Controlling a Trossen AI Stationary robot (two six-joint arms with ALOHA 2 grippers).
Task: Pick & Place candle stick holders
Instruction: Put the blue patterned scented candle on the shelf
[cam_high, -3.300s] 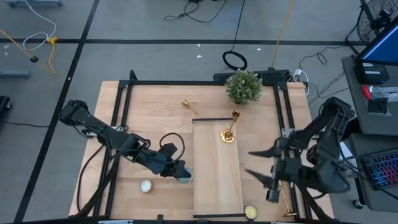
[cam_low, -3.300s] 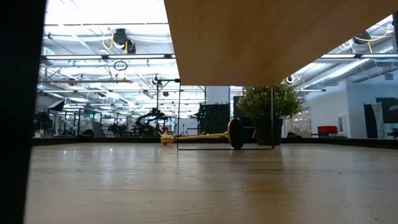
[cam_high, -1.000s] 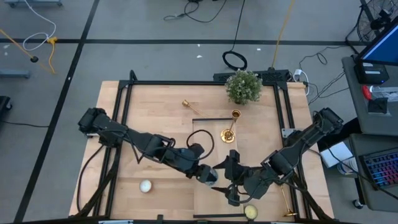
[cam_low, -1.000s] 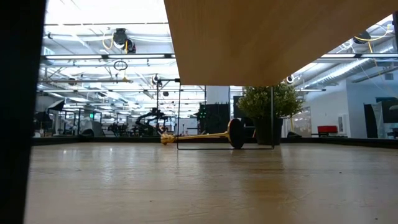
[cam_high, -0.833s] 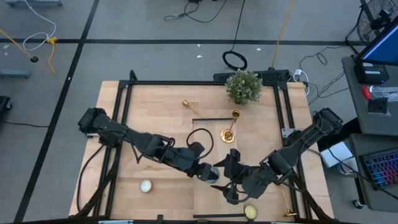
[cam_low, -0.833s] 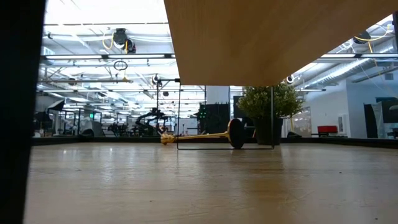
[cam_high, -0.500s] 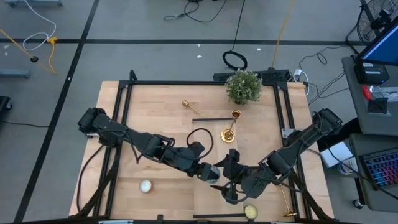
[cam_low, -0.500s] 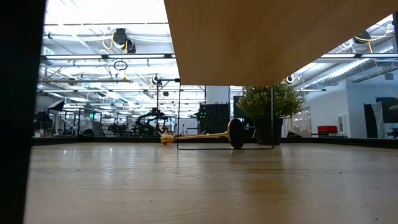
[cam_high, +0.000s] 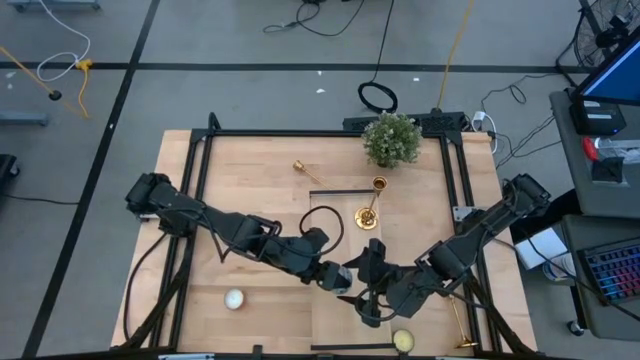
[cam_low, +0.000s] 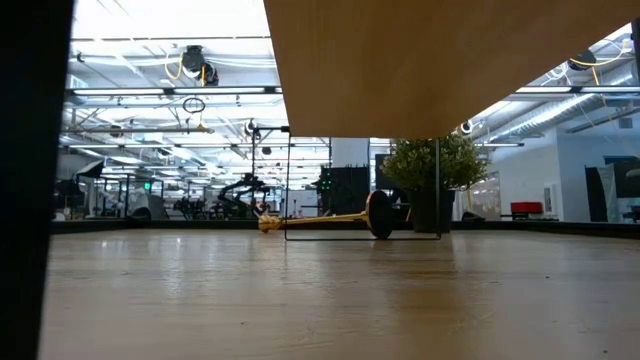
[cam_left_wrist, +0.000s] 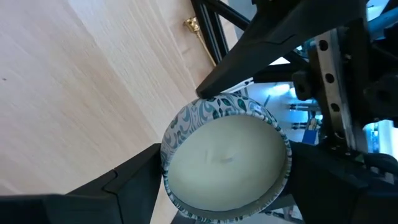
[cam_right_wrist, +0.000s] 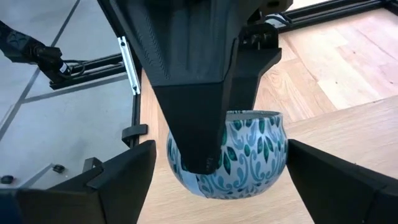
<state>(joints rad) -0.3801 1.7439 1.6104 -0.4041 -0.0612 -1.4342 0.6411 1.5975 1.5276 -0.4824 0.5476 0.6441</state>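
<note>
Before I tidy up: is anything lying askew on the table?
Yes. One candlestick holder lies toppled behind the raised board, another near the right edge. The left pincer grips a patterned candle jar.

Overall: bright, even light; table (cam_high: 250, 190) evenly lit in the high view.
Source: ceiling lights glare white at 11 o'clock in the low view.
Shadows: soft, short ones beside the arms.
Low view: board (cam_low: 400, 60) overhead blurred; dark band along 9 o'clock; far candlestick (cam_low: 325, 218) fairly sharp.
Wrist views: candle (cam_left_wrist: 224, 158) soft; fingers (cam_right_wrist: 121, 180) blurred, near black.
Glare: blue-white patch at 3 o'clock, left wrist view.
</note>
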